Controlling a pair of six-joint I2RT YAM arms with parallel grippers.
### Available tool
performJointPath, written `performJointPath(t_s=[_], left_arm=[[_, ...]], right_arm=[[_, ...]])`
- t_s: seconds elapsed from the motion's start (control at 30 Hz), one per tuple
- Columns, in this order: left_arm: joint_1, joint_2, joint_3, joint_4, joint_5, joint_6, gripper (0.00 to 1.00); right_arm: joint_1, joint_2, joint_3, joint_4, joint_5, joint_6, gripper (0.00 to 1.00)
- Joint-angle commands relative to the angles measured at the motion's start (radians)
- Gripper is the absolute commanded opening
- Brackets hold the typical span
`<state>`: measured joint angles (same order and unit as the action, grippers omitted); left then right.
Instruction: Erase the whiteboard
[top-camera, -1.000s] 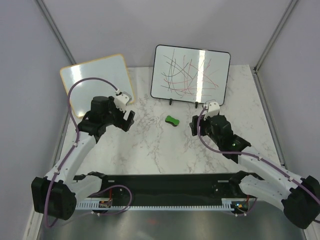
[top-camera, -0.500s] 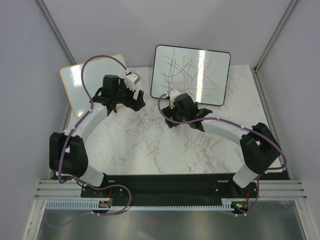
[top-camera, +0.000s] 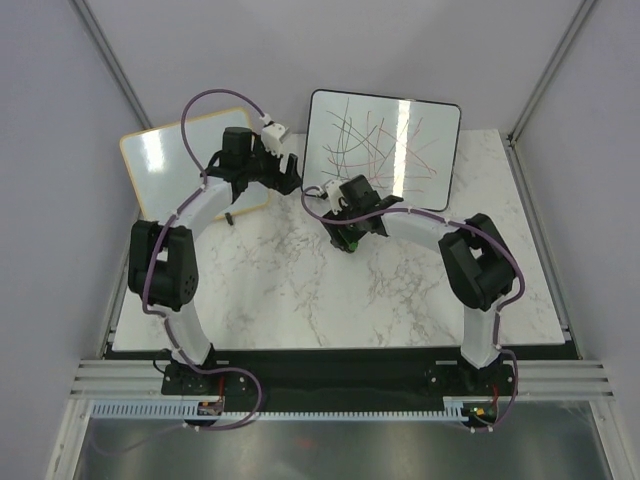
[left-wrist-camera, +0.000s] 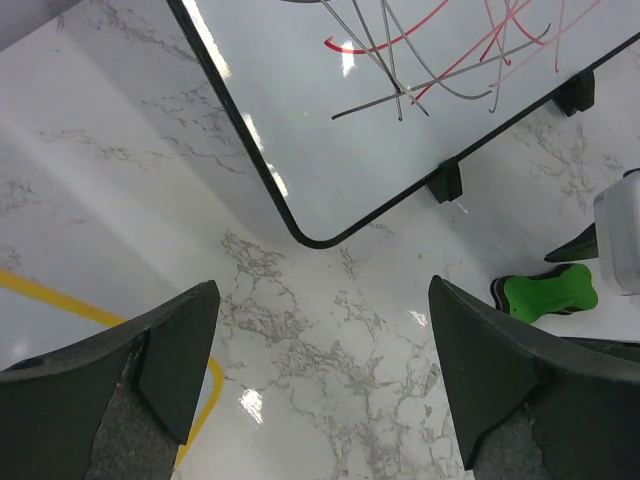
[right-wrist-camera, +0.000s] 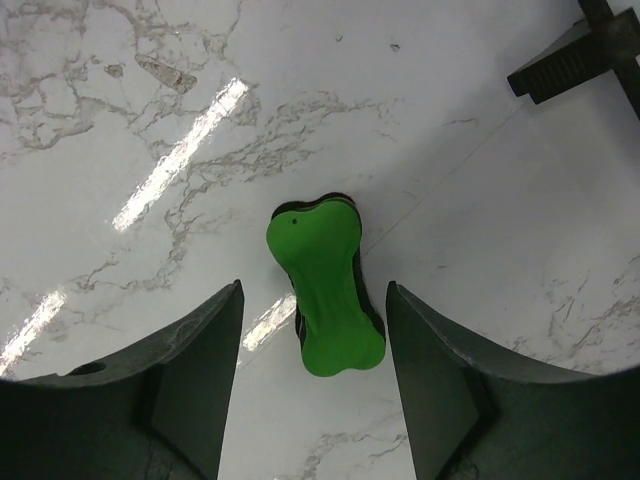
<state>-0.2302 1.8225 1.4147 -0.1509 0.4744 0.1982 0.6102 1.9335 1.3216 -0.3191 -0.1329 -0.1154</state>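
**Top external: whiteboard (top-camera: 385, 150) covered in scribbled lines**

A wood-framed board (top-camera: 190, 165) leans at the 10 o'clock side of the table (top-camera: 300, 300). At 11 o'clock the left gripper (top-camera: 283, 178) hangs released, jaws wide and empty, just off the whiteboard's lower-left corner. The whiteboard stands upright at 12 to 1 o'clock, crossed by red and black lines. Near its base the right gripper (right-wrist-camera: 314, 290) is unclenched, its fingers either side of a green eraser (right-wrist-camera: 327, 298) without touching it.
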Motion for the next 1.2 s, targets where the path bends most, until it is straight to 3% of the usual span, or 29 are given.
performJointPath(t_s=[0.0, 0.17, 0.4, 0.57, 0.63, 0.7, 1.0, 1.17], left_arm=[[0.005, 0.053, 0.093, 0.013, 0.040, 0.015, 0.93], [0.034, 0.119, 0.164, 0.008, 0.098, -0.051, 0.92], [0.051, 0.236, 0.276, 0.005, 0.182, -0.115, 0.86], [0.052, 0.308, 0.340, 0.016, 0.230, -0.172, 0.84], [0.049, 0.349, 0.380, 0.017, 0.250, -0.186, 0.84], [0.049, 0.392, 0.430, 0.019, 0.254, -0.216, 0.83], [0.051, 0.494, 0.523, 0.033, 0.256, -0.218, 0.82], [0.052, 0.547, 0.553, 0.048, 0.329, -0.223, 0.74]], right_arm=[[-0.007, 0.050, 0.083, -0.035, -0.011, -0.064, 0.65], [-0.007, 0.091, 0.094, -0.048, -0.083, -0.081, 0.57], [-0.009, 0.088, 0.079, -0.049, -0.065, -0.078, 0.37], [-0.009, 0.050, 0.036, -0.040, -0.073, -0.073, 0.21], [-0.009, 0.038, 0.019, -0.032, -0.067, -0.073, 0.07], [-0.009, 0.018, -0.010, -0.009, -0.056, -0.067, 0.00], [-0.053, -0.123, -0.104, 0.145, -0.054, -0.001, 0.00], [-0.119, -0.189, -0.088, 0.207, -0.048, 0.035, 0.00]])
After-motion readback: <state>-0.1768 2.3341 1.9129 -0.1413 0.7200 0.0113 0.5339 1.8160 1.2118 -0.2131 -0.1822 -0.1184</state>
